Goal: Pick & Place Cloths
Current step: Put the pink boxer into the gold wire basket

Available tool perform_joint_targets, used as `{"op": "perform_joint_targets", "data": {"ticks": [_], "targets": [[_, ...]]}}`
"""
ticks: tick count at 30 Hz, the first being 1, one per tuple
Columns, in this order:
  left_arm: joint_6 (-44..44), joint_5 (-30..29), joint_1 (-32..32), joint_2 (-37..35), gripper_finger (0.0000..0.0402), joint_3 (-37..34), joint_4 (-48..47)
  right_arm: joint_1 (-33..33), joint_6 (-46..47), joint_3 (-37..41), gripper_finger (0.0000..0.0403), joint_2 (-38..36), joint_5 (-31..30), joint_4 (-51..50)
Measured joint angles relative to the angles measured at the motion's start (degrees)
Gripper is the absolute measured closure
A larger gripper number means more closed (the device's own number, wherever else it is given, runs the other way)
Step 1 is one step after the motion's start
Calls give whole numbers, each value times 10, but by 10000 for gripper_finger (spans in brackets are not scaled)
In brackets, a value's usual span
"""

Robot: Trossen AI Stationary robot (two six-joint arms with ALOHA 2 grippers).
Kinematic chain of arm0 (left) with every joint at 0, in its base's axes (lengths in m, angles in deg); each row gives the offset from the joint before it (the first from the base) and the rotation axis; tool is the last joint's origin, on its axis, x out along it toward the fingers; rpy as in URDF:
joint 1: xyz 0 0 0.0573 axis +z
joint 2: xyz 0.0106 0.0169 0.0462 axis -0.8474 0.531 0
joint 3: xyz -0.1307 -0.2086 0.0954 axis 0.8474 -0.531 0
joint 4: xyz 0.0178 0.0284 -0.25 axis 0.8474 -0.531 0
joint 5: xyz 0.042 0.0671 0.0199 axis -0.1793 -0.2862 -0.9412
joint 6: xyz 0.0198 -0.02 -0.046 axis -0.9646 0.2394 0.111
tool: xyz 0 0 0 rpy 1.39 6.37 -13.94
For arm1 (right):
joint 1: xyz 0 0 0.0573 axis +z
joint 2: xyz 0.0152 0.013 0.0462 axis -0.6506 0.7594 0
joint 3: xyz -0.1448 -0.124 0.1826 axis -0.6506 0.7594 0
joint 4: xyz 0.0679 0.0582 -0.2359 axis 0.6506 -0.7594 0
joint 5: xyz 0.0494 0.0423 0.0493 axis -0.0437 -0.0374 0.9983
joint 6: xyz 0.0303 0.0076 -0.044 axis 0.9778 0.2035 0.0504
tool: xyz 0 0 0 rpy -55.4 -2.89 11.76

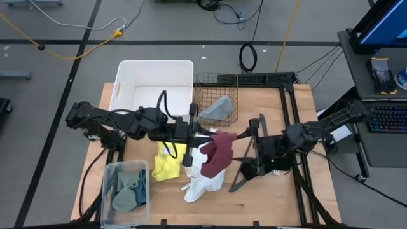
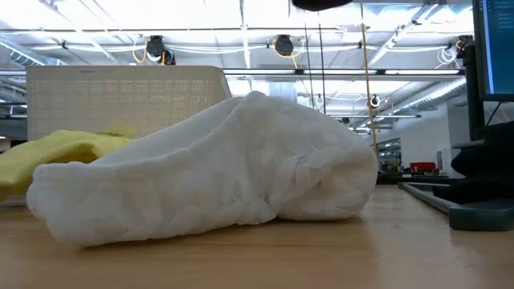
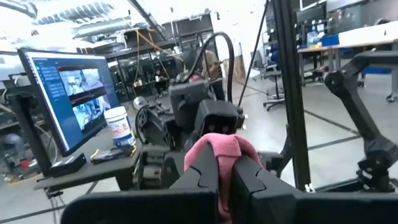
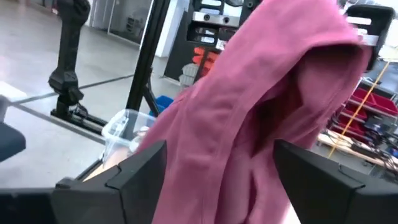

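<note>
Wooden worktop (image 1: 267, 197) in an open workshop: white bin (image 1: 152, 79) off the far-left corner, wire basket (image 1: 216, 95) at the far edge with a grey cloth (image 1: 216, 109) in it, clear tub (image 1: 124, 187) of teal cloths at the near-left corner. Mid-table, the left gripper (image 1: 198, 132) has its fingers (image 3: 205, 177) pressed together on the maroon cloth (image 1: 217, 152), which hangs lengthwise toward the near edge. The right gripper (image 1: 245, 133) faces it with jaws spread and the cloth draped between; yellow cloth (image 1: 168, 162) and white cloth (image 1: 203, 181) lie below.

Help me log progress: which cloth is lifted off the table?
The maroon cloth, pinched by the left gripper; the yellow cloth and white cloth lie rumpled on the table.
</note>
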Motion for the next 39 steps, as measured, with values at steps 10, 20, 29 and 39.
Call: {"op": "perform_joint_targets", "data": {"ticks": [10, 20, 29, 39], "targets": [[20, 6, 2, 5, 401, 0, 11, -34, 0, 0, 110, 74, 2, 120], [35, 19, 2, 11, 401, 0, 9, -64, 78, 0, 131, 115, -18, 198], [36, 20, 2, 11, 401, 0, 9, -77, 92, 0, 263, 118, 32, 196], [44, -7, 2, 11, 386, 0, 4, -77, 64, 0, 392, 116, 32, 193]]}}
